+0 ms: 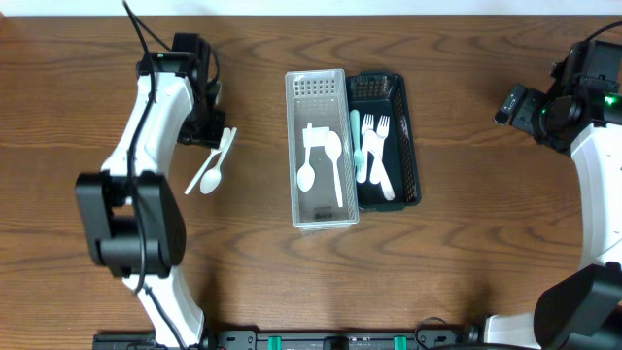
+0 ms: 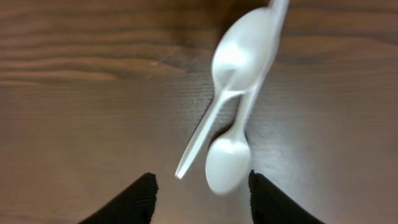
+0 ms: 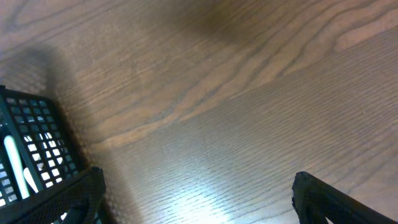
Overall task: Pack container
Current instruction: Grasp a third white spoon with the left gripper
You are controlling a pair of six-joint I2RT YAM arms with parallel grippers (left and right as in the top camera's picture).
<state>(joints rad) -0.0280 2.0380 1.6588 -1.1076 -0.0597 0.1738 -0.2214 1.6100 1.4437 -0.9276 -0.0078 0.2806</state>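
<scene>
White tray sits mid-table, long axis running away from the robot. It holds a white spoon and other white plastic cutlery. Black mesh basket stands touching the tray's right wall, with white forks and one teal utensil inside. Two loose spoons lie crossed on bare wood, well to the left of the tray. The first spoon has its bowl up and its handle slanting down beside the other's bowl. The second spoon has its bowl nearest the left gripper. That gripper's fingers are about half open, the second spoon's bowl between the tips, gripping nothing. Right gripper sits far to the right of the tray, beyond the basket, its fingers spread over bare table. A corner of basket mesh shows at the left edge of the right wrist view.
</scene>
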